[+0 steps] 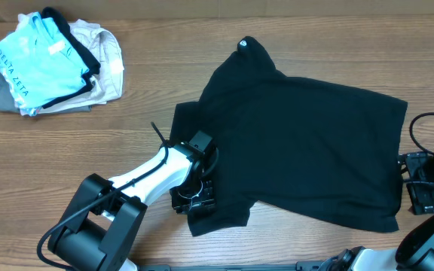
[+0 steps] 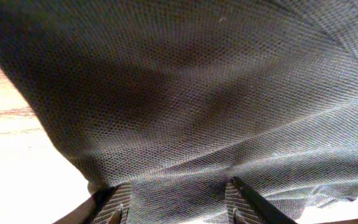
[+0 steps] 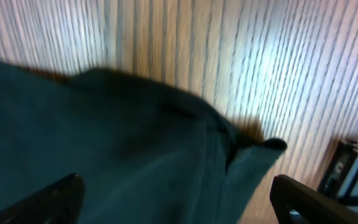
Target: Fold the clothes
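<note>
Right gripper: spread wide over shirt corner, moving, not gripping it. Left gripper: half-parted around opposite edge, probably anchoring; pinching or not, can't tell.

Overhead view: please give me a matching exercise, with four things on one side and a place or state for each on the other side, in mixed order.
Things:
1. black T-shirt
2. light blue shirt
3. left gripper
4. right gripper

Places or states:
A. open, by the T-shirt's right edge
B. spread out on the table
C. in the pile at the picture's top left
D. at the T-shirt's lower-left edge

Pairs: 1-B, 2-C, 3-D, 4-A
</note>
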Available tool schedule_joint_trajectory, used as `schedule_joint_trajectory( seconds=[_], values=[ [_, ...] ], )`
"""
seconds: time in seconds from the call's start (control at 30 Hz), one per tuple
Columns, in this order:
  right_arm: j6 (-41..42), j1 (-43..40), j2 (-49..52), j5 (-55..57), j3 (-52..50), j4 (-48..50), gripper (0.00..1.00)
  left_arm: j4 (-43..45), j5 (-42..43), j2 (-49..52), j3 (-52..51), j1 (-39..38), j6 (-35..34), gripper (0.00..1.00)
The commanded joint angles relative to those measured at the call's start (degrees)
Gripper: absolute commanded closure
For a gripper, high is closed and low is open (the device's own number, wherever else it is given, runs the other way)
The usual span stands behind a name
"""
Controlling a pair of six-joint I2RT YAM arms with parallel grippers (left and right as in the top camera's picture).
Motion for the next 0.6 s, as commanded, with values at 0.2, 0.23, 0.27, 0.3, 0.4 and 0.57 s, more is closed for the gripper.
schedule_joint_trajectory(
  seconds=[0.2, 0.23, 0.27, 0.3, 0.4, 0.57],
  values=[
    [-31.8, 1.7, 0.2, -31.1, 1.1, -1.0, 0.03, 1.4, -1.9, 0.5, 2.0, 0.3, 7.8, 0.84],
    [-32.2, 2.3, 0.2, -31.1, 1.0, -1.2, 0.04, 1.1, -1.9, 0.4, 2.6, 0.3, 8.1, 0.85],
    [-32.4, 3.0, 0.2, -30.9, 0.8, -1.2, 0.07, 0.6, -2.0, 0.4, 3.6, 0.3, 8.2, 0.85],
    [-32.3, 4.0, 0.2, -31.0, 0.4, -1.2, 0.10, -0.5, -2.2, 0.2, 4.9, 0.2, 8.3, 0.86],
    [-32.4, 7.1, 0.2, -30.9, -0.5, -1.0, 0.21, -3.5, -2.4, -0.5, 8.6, 0.2, 10.3, 0.96],
    [-31.6, 14.1, 0.2, -31.0, -3.0, 2.5, 0.20, -7.4, -9.7, -2.8, 12.4, -0.8, 10.3, 0.92]
  ],
)
